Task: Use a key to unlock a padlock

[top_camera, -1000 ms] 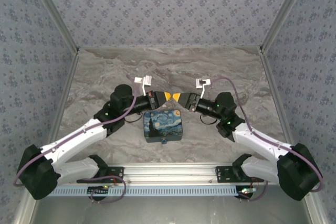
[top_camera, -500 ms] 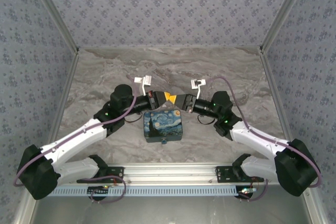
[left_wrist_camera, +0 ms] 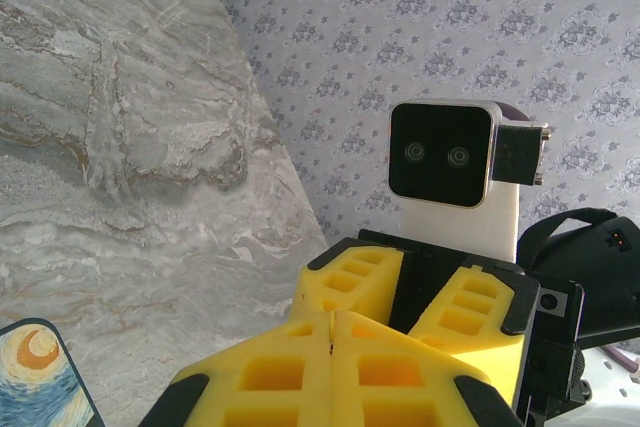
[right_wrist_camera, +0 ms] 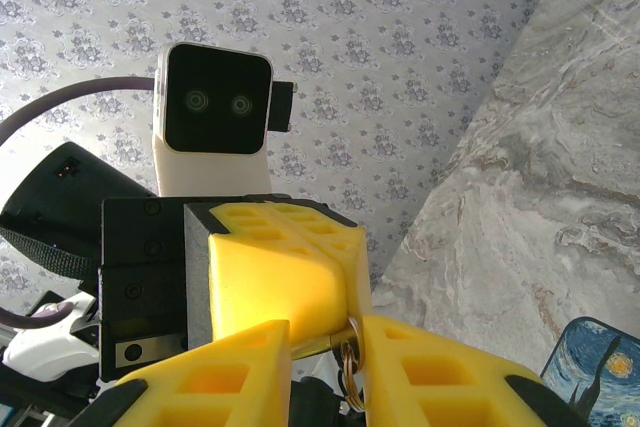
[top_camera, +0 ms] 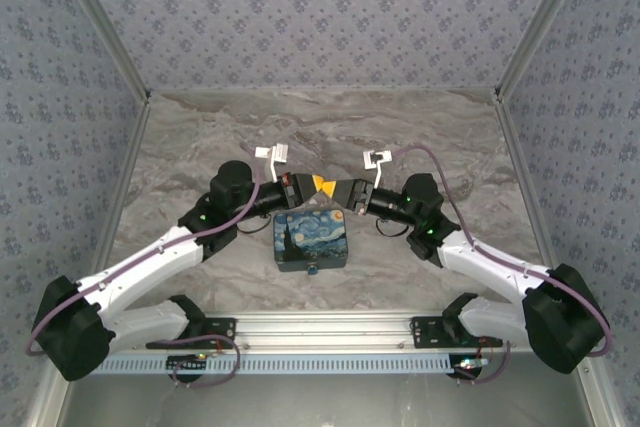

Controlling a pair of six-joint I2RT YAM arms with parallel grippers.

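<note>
Right pincer [top_camera: 341,190] narrower, against left pincer [top_camera: 321,185]

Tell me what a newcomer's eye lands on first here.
The bright yellow fingers of the left gripper and right gripper meet tip to tip over the marble table. Just below them in the overhead view sits a box painted with a starry-night scene. A small metal ring glints between the right fingers.
</note>
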